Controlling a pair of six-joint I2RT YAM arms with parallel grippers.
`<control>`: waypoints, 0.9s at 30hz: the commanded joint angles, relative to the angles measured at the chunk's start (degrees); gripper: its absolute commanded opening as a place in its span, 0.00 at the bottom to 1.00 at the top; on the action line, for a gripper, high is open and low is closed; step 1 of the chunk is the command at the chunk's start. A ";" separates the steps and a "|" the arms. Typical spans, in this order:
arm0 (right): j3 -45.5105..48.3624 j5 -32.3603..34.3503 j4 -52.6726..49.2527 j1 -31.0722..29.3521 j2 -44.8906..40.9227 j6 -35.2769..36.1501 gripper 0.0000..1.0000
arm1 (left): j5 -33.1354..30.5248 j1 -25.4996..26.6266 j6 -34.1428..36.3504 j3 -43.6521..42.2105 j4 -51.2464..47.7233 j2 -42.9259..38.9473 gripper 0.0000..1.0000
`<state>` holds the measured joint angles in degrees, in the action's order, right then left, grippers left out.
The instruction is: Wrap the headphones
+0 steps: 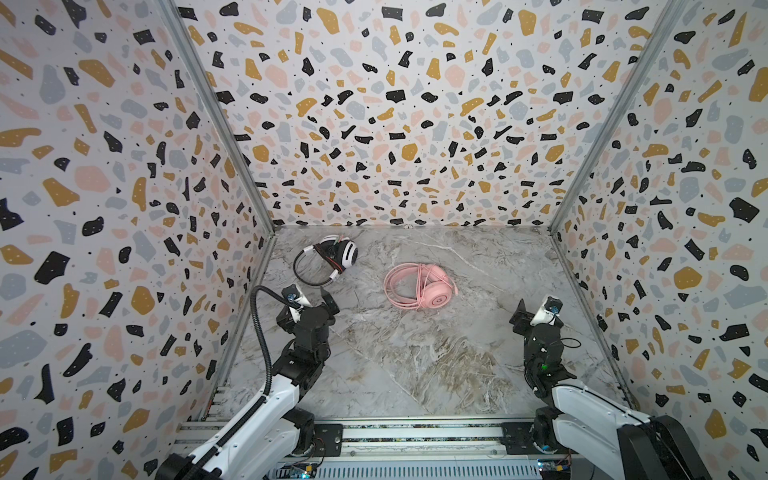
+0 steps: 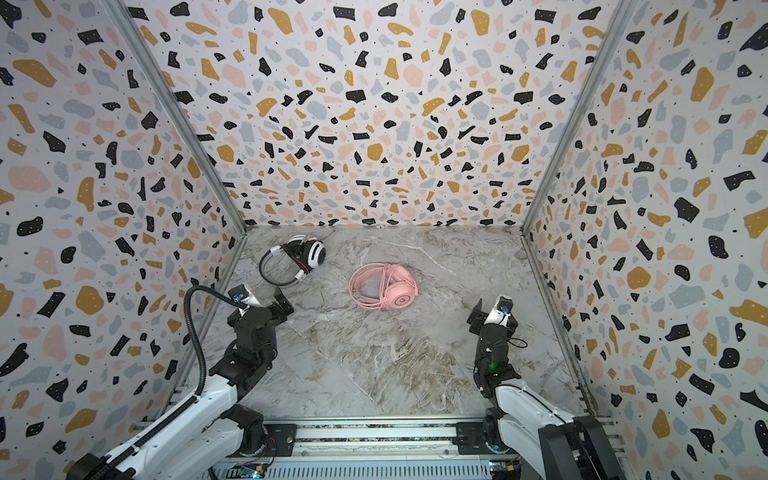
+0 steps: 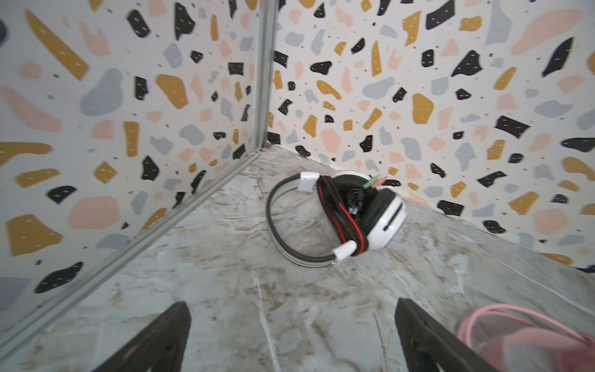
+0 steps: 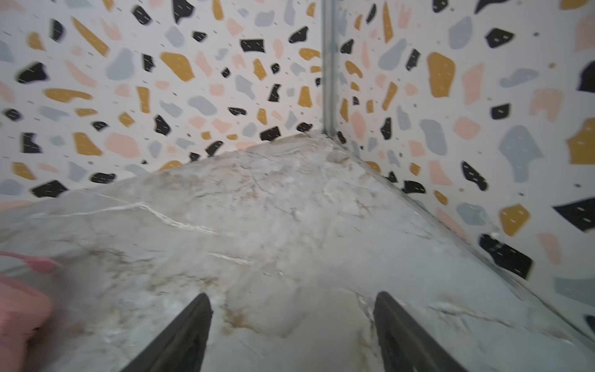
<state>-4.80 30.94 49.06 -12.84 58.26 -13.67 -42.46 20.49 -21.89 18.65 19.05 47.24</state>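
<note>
The white headphones point(image 1: 347, 254) point(image 2: 314, 254) point(image 3: 388, 219), striped black with a thin black headband, lie near the back left corner, their black and red cable bundled across the cups. The pink headphones point(image 1: 434, 296) point(image 2: 399, 297) lie mid-table with the pink cable looped over them; their edge shows in the left wrist view point(image 3: 515, 335) and in the right wrist view point(image 4: 19, 309). My left gripper point(image 1: 313, 305) point(image 2: 266, 309) point(image 3: 291, 304) hangs open and empty, in front of the white pair. My right gripper point(image 1: 534, 316) point(image 2: 488, 313) point(image 4: 292, 294) is open and empty, right of the pink pair.
The marble tabletop point(image 1: 415, 365) is boxed in by terrazzo-patterned walls on the left point(image 1: 124, 249), back point(image 1: 415, 145) and right point(image 1: 665, 249). A metal rail point(image 1: 415, 434) runs along the front edge, carrying both arm bases.
</note>
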 commanded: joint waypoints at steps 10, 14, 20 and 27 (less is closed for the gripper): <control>1.77 -1.08 34.79 3.77 20.62 9.03 0.89 | 1.06 -8.30 16.00 -15.33 36.48 6.09 1.00; -0.53 -12.87 32.31 5.69 22.45 11.47 0.96 | 6.95 -12.53 15.87 -17.53 45.74 10.53 1.00; -4.69 -17.91 28.05 5.29 27.45 13.58 0.99 | 12.40 -14.51 18.01 -17.06 60.35 28.09 1.00; -4.55 -17.02 30.55 5.26 28.43 13.85 0.99 | 16.43 -14.61 19.87 -9.17 51.81 34.14 1.00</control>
<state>-8.73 14.13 78.67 -7.27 87.15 -0.73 -27.81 6.20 -3.33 8.36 67.24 81.52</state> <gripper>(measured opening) 0.990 0.999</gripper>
